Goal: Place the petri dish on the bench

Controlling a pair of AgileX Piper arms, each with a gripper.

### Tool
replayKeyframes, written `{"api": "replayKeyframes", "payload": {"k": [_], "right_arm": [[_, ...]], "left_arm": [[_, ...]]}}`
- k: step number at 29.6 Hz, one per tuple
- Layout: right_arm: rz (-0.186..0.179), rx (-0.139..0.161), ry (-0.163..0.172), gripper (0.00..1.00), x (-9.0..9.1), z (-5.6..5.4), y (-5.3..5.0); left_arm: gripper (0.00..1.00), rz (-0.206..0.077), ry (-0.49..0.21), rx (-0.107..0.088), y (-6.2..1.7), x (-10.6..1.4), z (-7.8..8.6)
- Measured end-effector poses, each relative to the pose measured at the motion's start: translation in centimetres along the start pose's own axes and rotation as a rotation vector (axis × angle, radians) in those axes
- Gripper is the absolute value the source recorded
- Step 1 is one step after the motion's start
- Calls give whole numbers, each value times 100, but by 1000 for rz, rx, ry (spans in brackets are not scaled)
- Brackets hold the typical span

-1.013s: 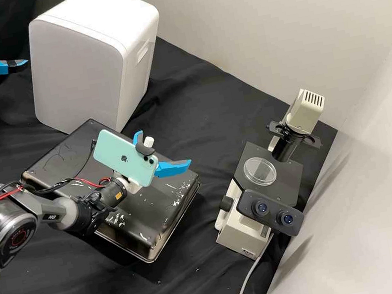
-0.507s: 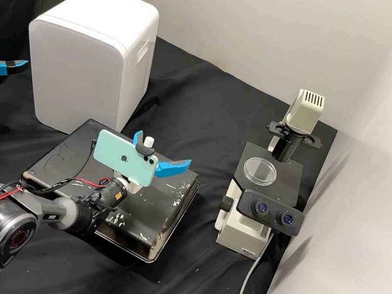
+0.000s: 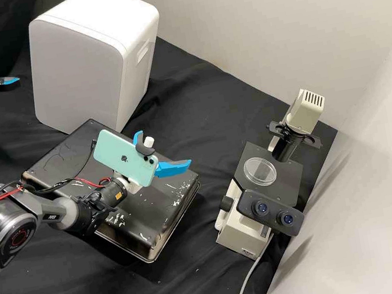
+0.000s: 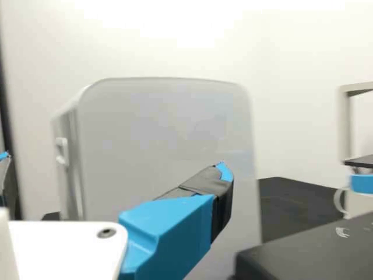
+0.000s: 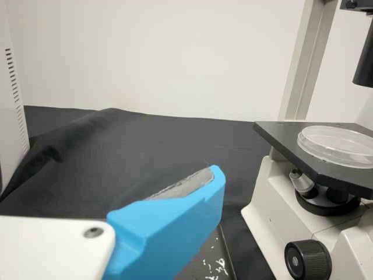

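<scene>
The black bench (image 3: 207, 95) carries a white box (image 3: 90, 54) well to the left of the microscope (image 3: 237, 230). The right claw (image 3: 164, 150) hangs wide and empty near the microscope's left. The left claw (image 3: 4, 62), also wide, is to the left of the box. The petri dish (image 3: 260, 170) rests on the microscope's stage.

A tall white boxy appliance (image 3: 91, 59) stands at the back on the black cloth (image 3: 207, 95). Just in front of it lies a flat dark tray (image 3: 167, 212) (scuffed with white marks). Off to the right sits a microscope (image 3: 241, 235), a grey cable (image 3: 244, 287) trailing from its base.
</scene>
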Motion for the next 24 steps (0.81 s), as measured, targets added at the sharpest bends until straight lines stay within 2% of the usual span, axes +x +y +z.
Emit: {"api": "replayKeyframes", "payload": {"k": [8, 12, 15, 21, 23, 24], "right_arm": [[0, 0, 0, 100, 0, 0, 0], [0, 0, 0, 100, 0, 0, 0], [0, 0, 0, 100, 0, 0, 0], [0, 0, 0, 100, 0, 0, 0], [0, 0, 0, 100, 0, 0, 0], [0, 0, 0, 100, 0, 0, 0]], "left_arm": [[100, -57, -116, 12, -115, -295, 243], [100, -68, -181, 20, -140, -446, 376], [100, -70, -213, 16, -157, -546, 450], [100, -76, -248, 10, -180, -637, 524], [100, -75, -254, 15, -180, -636, 534], [100, -73, -258, 23, -180, -635, 543]]}}
